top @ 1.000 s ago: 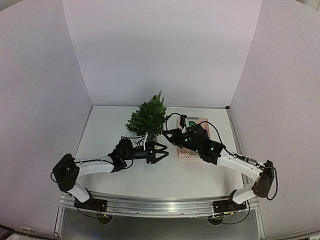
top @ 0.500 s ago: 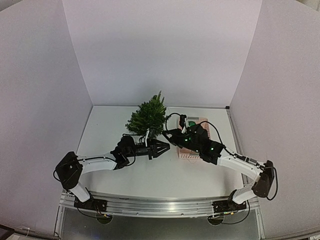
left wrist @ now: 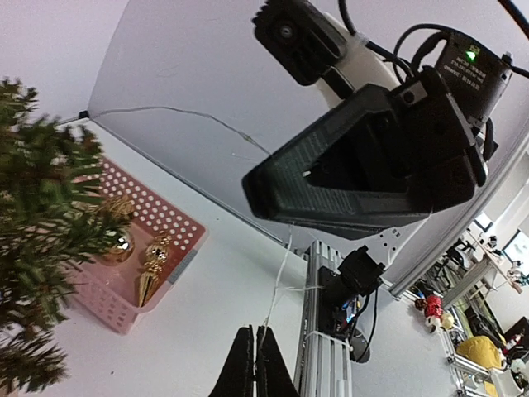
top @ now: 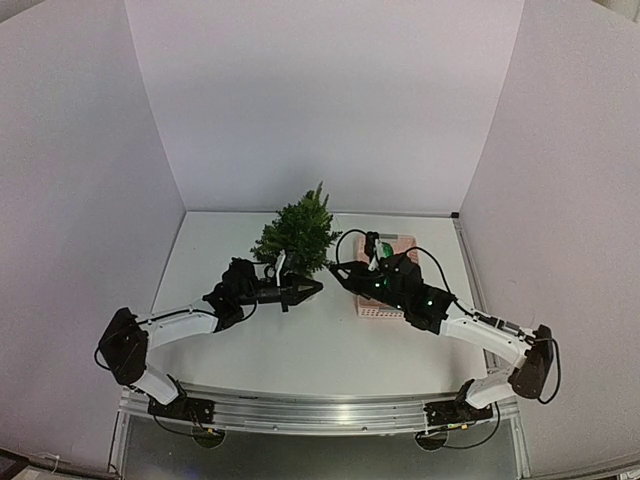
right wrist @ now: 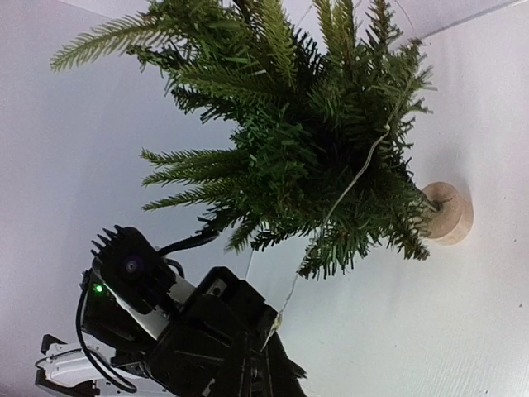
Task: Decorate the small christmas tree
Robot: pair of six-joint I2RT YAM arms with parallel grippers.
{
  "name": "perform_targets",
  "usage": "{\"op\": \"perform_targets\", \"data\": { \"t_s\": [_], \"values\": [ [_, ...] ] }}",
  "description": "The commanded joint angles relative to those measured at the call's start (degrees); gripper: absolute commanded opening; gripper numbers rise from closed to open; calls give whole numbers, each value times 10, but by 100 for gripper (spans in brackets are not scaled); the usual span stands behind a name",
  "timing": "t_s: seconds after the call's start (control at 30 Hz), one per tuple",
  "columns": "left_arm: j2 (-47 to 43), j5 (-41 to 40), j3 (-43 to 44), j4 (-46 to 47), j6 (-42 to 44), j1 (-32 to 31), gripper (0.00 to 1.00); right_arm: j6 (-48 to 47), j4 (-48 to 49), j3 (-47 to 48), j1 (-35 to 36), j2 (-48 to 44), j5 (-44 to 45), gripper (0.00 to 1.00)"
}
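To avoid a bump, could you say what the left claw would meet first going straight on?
Most likely the right claw, close ahead of the left claw, which pinches a thin wire, though depth is unclear.

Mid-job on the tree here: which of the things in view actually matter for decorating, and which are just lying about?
Job:
small christmas tree
thin wire running from its branches to the shut left end effector
pink basket holding gold ornaments

Lying about:
aluminium rail
yellow clutter in the room behind, seen in the left wrist view
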Motion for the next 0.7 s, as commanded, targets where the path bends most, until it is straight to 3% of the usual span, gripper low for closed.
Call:
{"op": "perform_targets", "data": {
  "t_s": [0.0,0.2,0.37,0.47,0.57,0.67],
  "values": [
    [-73,-16,26,-212,192,21,0,-51,17,10,2,-22,20,15],
    [-109,-23,46,-358,299,34,0,-82,15,18,2,-18,25,34],
    [-125,-45,49,-395,322,45,0,-140,-16,36,2,-13,13,44],
    [-132,-34,53,-400,310,58,0,-195,-51,35,2,-13,-41,83],
    [-133,-23,50,-396,298,65,0,-279,-74,12,9,-15,-92,87],
    [-133,-28,41,-378,285,65,0,-377,-78,-27,41,-21,-81,87]
  ]
}}
